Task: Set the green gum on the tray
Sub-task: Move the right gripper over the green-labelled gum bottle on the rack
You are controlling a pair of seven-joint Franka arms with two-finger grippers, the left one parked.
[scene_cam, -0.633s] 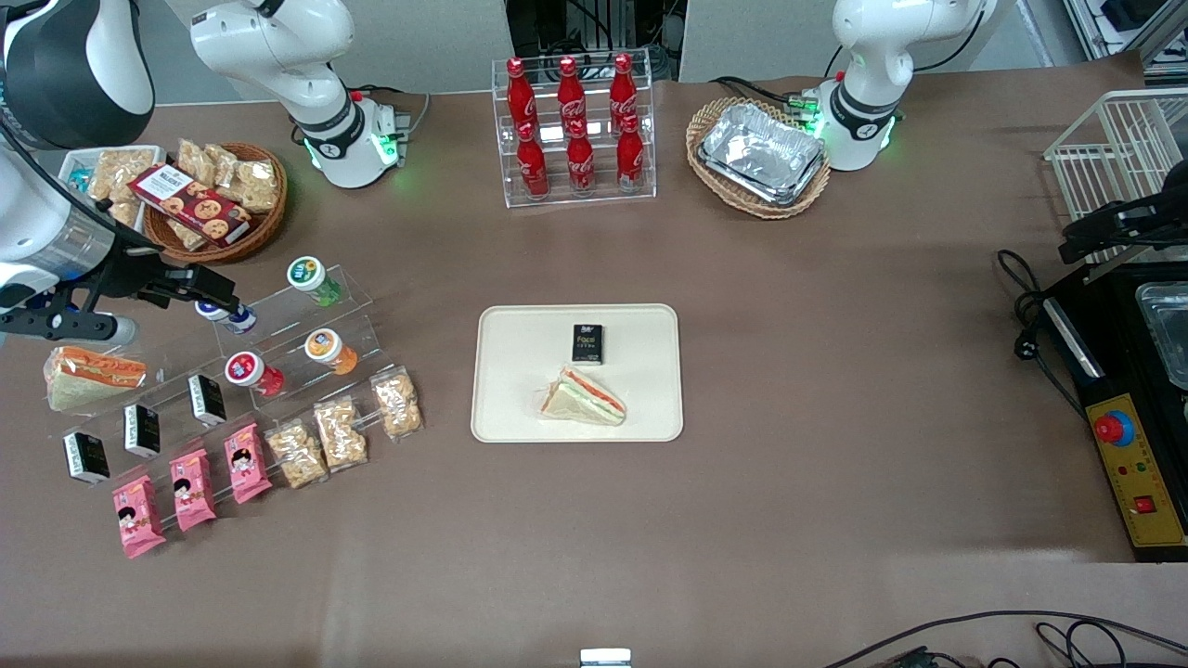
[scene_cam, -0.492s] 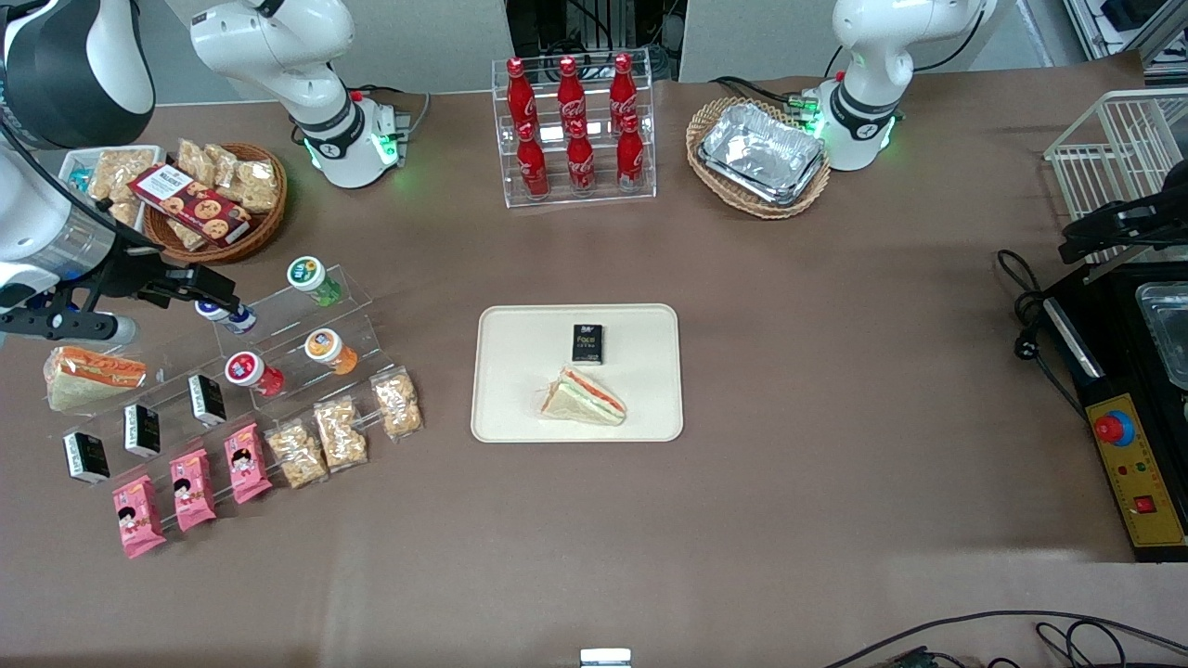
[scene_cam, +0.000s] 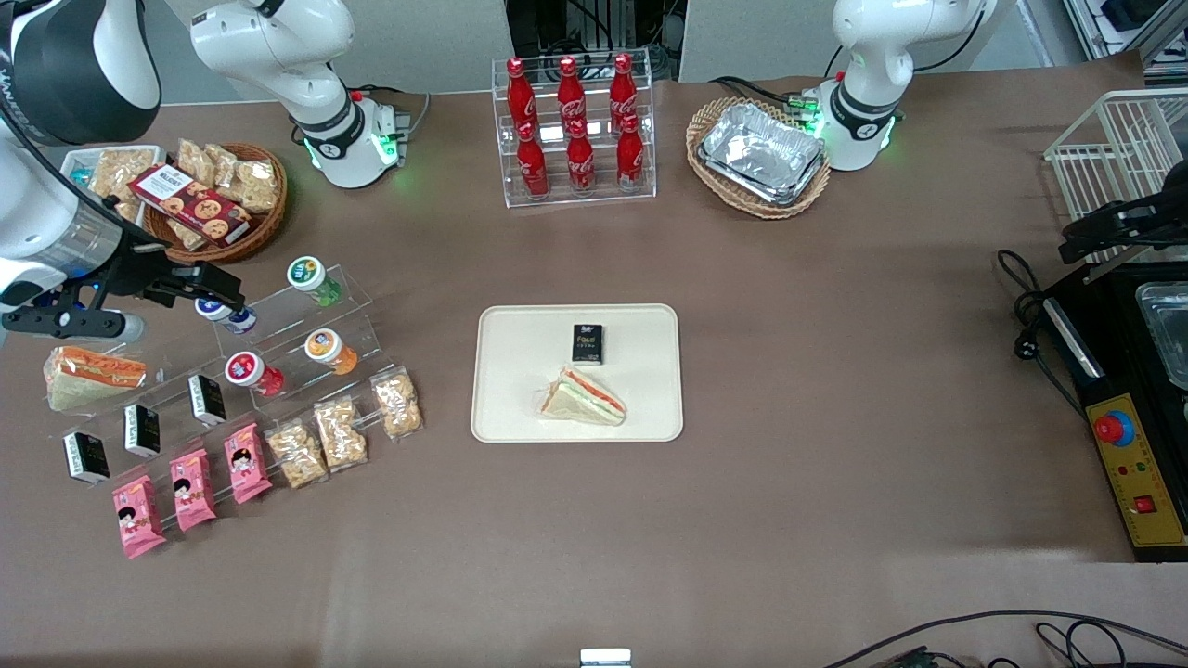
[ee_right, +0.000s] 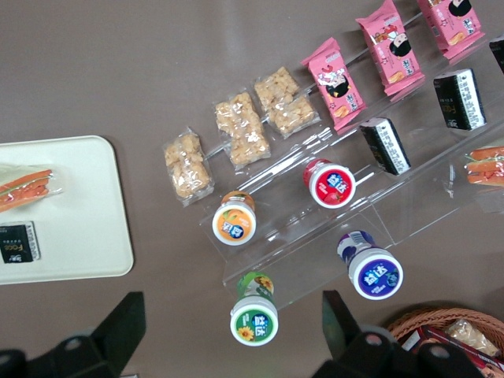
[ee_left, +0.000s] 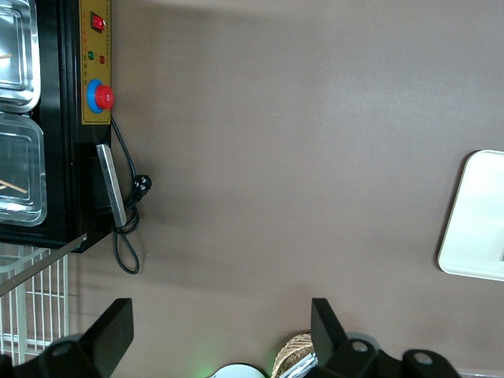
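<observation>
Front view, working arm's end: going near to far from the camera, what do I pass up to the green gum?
Pink snack packs → red gum → blue gum → green gum. The open claw hangs above the gum stand.

The brown table (scene_cam: 835,390) carries the large flat cream-coloured rectangular tray (scene_cam: 520,390) at its middle. Toward the working arm's end stands a clear acrylic stepped rack (scene_cam: 357,320), toward the parked arm's a black control box (scene_cam: 1128,436). The gripper (scene_cam: 209,301) hovers above the rack.
</observation>
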